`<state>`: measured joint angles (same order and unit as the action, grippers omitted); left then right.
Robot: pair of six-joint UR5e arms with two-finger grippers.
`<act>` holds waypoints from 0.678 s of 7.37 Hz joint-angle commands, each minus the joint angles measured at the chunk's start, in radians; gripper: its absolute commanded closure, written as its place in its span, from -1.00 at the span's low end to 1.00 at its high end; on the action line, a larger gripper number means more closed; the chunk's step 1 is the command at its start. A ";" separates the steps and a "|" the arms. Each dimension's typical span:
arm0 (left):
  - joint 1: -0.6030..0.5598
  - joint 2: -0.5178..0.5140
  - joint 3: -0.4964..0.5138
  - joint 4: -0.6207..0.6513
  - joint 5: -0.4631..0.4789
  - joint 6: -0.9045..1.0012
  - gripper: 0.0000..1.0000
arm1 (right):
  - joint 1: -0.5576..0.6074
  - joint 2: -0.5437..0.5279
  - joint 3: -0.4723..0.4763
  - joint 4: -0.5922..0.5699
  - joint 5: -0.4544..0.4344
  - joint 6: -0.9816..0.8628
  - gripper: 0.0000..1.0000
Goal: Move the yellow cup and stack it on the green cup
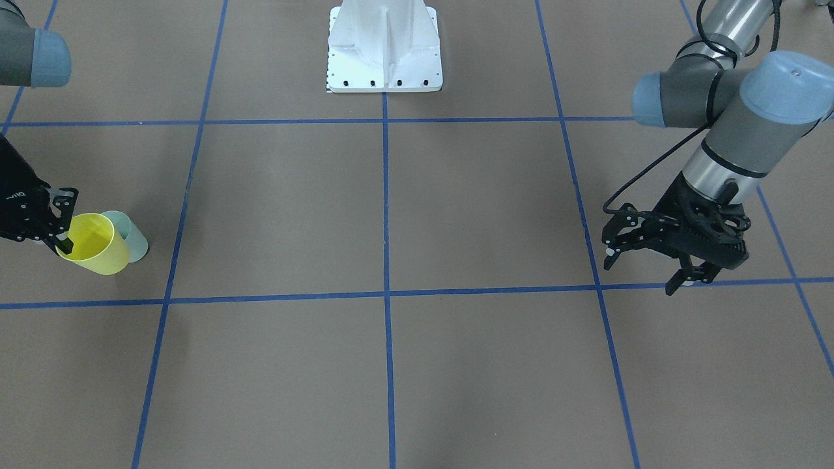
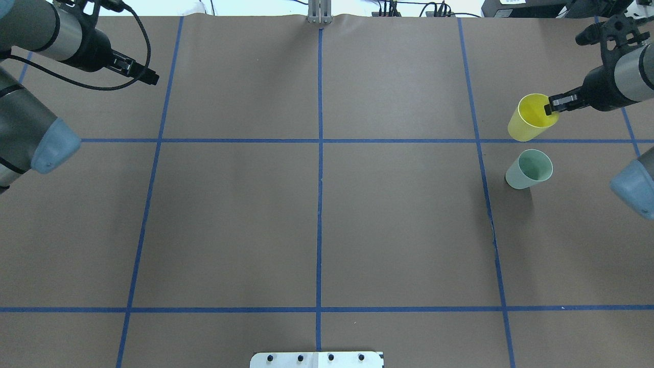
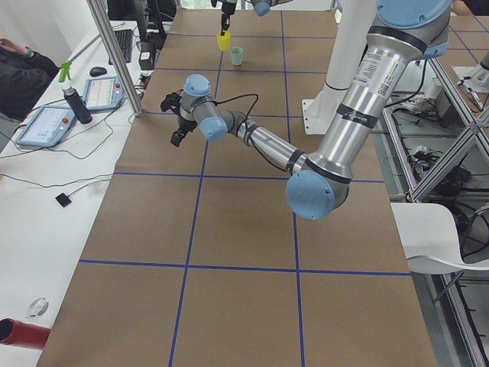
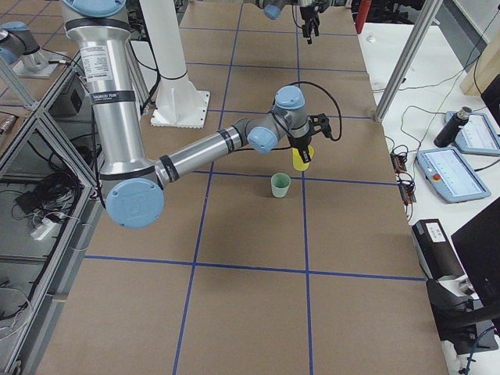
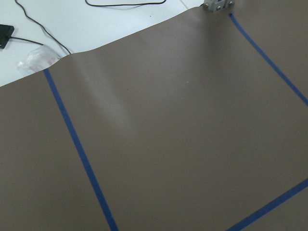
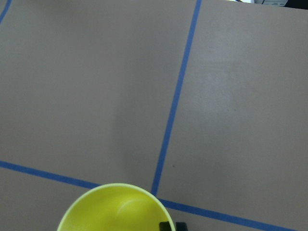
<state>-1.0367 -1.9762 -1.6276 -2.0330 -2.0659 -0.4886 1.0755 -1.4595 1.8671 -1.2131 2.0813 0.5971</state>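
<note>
The yellow cup is at the far right of the overhead view, tilted and well above the table. My right gripper is shut on its rim, with one finger inside the cup. The right wrist view shows the yellow cup at its bottom edge. The green cup stands upright on the table a short way nearer the robot, apart from the yellow cup. From the front, the yellow cup partly covers the green cup. My left gripper hangs open and empty above the table's other end.
The white robot base plate sits mid-table on the robot's side. Blue tape lines grid the brown table. A side bench beyond the far edge holds tablets and a bottle; a person's arm rests there.
</note>
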 commanded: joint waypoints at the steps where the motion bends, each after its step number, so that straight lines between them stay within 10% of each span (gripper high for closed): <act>1: -0.025 0.036 -0.005 0.011 0.000 0.004 -1.00 | -0.003 -0.056 0.030 0.001 0.006 -0.013 1.00; 5: -0.034 0.034 0.003 0.028 0.000 0.004 -1.00 | -0.003 -0.082 0.030 0.000 0.103 -0.013 1.00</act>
<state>-1.0680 -1.9412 -1.6268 -2.0073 -2.0651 -0.4848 1.0729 -1.5317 1.8972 -1.2132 2.1564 0.5845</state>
